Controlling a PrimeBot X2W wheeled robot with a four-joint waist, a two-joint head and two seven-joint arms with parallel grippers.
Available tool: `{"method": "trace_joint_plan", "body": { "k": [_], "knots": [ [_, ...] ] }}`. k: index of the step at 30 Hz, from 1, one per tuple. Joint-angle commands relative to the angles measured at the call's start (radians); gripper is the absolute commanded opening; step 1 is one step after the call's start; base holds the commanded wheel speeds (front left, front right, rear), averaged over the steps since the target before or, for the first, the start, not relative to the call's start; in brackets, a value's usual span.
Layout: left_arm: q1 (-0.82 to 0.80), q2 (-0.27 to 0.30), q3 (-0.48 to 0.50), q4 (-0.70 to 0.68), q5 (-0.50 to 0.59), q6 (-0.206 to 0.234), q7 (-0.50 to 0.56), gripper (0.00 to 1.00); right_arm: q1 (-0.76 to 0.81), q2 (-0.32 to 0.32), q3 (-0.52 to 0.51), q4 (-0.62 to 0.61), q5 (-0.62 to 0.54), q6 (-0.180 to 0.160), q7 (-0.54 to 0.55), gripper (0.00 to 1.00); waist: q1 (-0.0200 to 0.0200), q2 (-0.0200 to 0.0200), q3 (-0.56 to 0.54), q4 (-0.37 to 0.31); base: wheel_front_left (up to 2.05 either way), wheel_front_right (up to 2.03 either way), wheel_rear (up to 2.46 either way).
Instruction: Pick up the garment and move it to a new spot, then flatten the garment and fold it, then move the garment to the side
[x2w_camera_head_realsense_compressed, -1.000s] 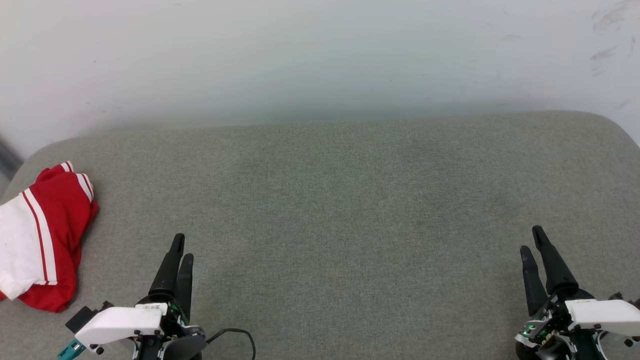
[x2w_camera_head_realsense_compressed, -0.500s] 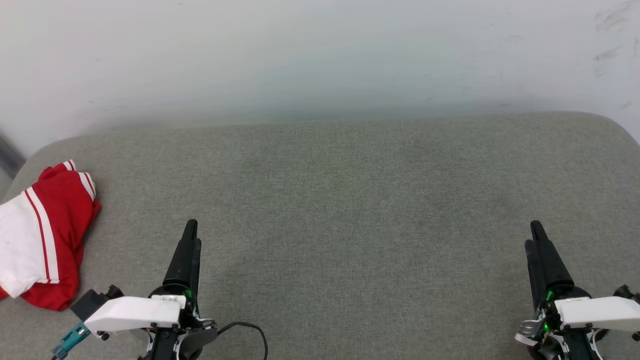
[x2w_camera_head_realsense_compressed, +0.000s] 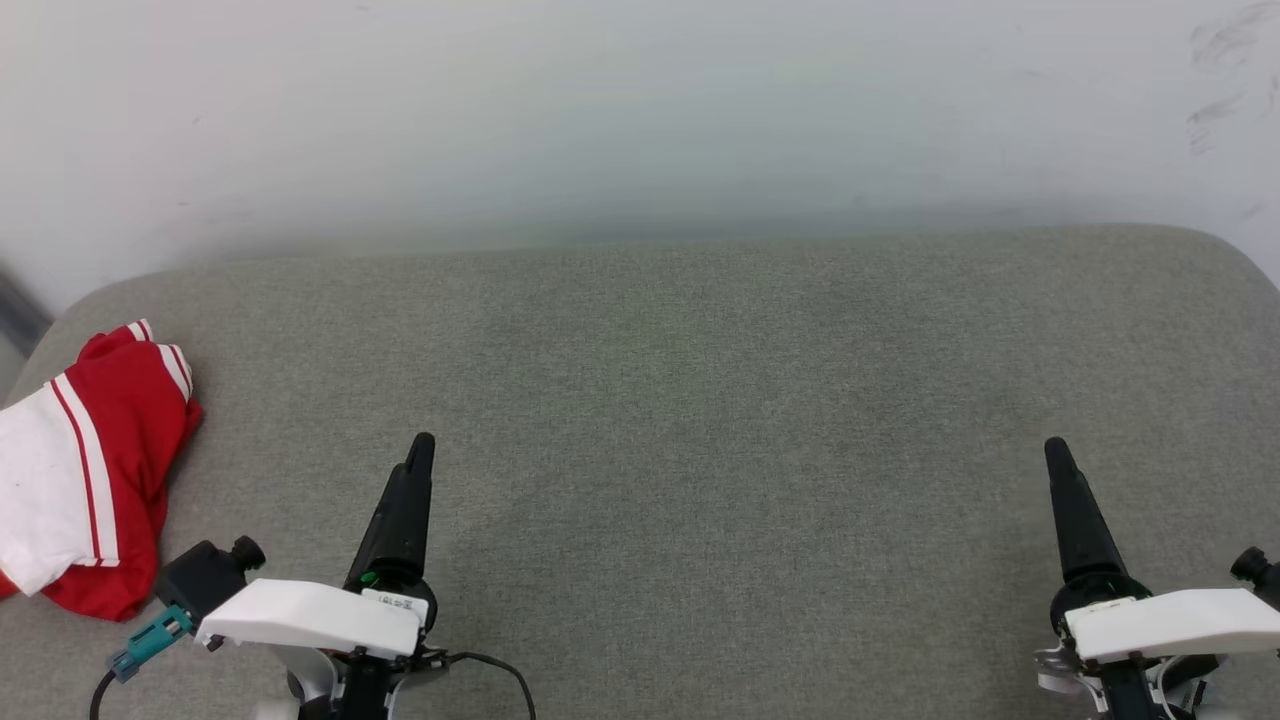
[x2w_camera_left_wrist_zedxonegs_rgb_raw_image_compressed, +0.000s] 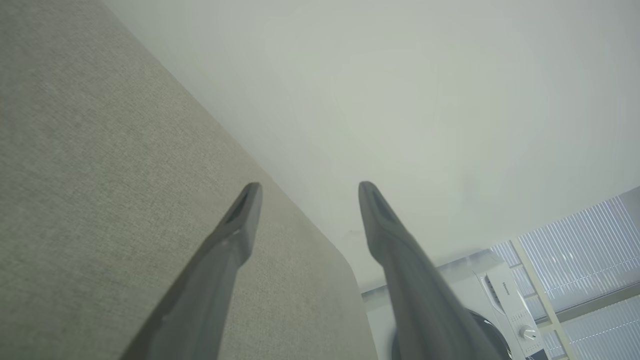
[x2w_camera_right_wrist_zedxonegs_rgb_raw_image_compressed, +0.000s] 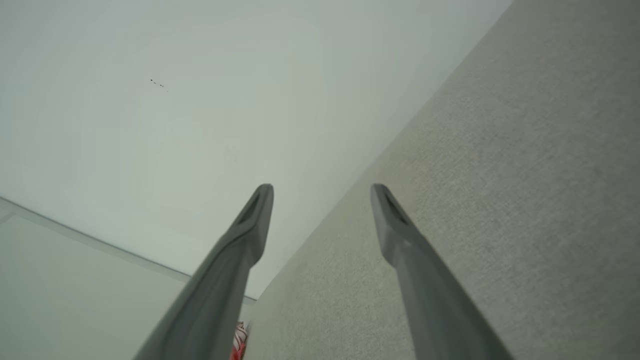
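Left of the left claw (x2w_camera_head_realsense_compressed: 422, 447), well apart from the right claw (x2w_camera_head_realsense_compressed: 1052, 450), the garment (x2w_camera_head_realsense_compressed: 85, 470) is lying bunched on the grey cushion (x2w_camera_head_realsense_compressed: 700, 450). Both claws are hanging released, empty. Soft, light cloth, likely floppy: pinching a raised red fold is looking safest.

Grey fabric surface (x2w_camera_head_realsense_compressed: 700, 400), garment (x2w_camera_head_realsense_compressed: 90, 470) at left edge

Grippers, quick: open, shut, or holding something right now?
Left gripper: open, holding nothing.
Right gripper: open, holding nothing.
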Motion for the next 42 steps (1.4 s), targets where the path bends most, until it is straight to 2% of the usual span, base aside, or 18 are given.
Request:
{"method": "trace_joint_plan", "body": {
  "k": [1,7,18,42],
  "knots": [
    [-0.023,0.009,-0.008,-0.017,0.064,0.0,-0.011,1.0,-0.008,-0.001,0.007,-0.023,-0.071,0.0,-0.012,1.0,0.0,0.0,0.0,0.0,0.0,0.0,0.0],
    [-0.021,0.005,-0.007,-0.028,0.219,0.0,-0.031,1.0,-0.007,0.001,0.02,-0.034,-0.249,0.0,-0.03,1.0,0.0,0.0,-0.001,0.0,0.0,0.0,0.0],
    [-0.009,0.007,-0.008,-0.04,0.436,0.0,-0.066,1.0,-0.002,0.001,0.029,-0.063,-0.467,0.0,-0.023,1.0,0.0,0.0,0.001,0.001,0.0,0.0,0.0],
    [0.0,0.026,-0.009,-0.023,0.738,0.0,-0.13,1.0,0.023,0.001,0.019,-0.113,-0.776,0.0,0.012,1.0,0.0,0.0,0.004,0.005,0.0,0.0,0.0]
  ]
}}
